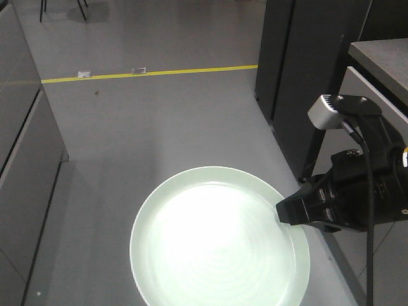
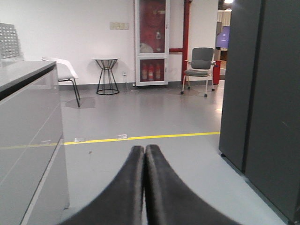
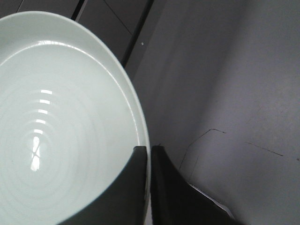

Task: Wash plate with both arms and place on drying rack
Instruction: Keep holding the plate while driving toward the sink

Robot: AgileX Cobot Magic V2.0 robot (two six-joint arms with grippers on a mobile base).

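Observation:
The pale mint-green plate (image 1: 217,242) hangs above the grey floor, face up and glossy, low in the front view. My right gripper (image 1: 285,213) is shut on its right rim, one finger on each side of the edge. In the right wrist view the plate (image 3: 56,117) fills the left half and the right gripper (image 3: 149,150) pinches its rim. My left gripper (image 2: 144,149) is shut with nothing between its fingers, pointing out over the floor. The drying rack is out of view.
A dark cabinet (image 1: 306,57) stands at right, with a grey counter edge (image 1: 382,51) beside it. A grey cabinet (image 2: 23,140) runs along the left. A yellow floor line (image 1: 153,73) crosses ahead. Chairs (image 2: 202,68) and a small table (image 2: 107,75) stand far off.

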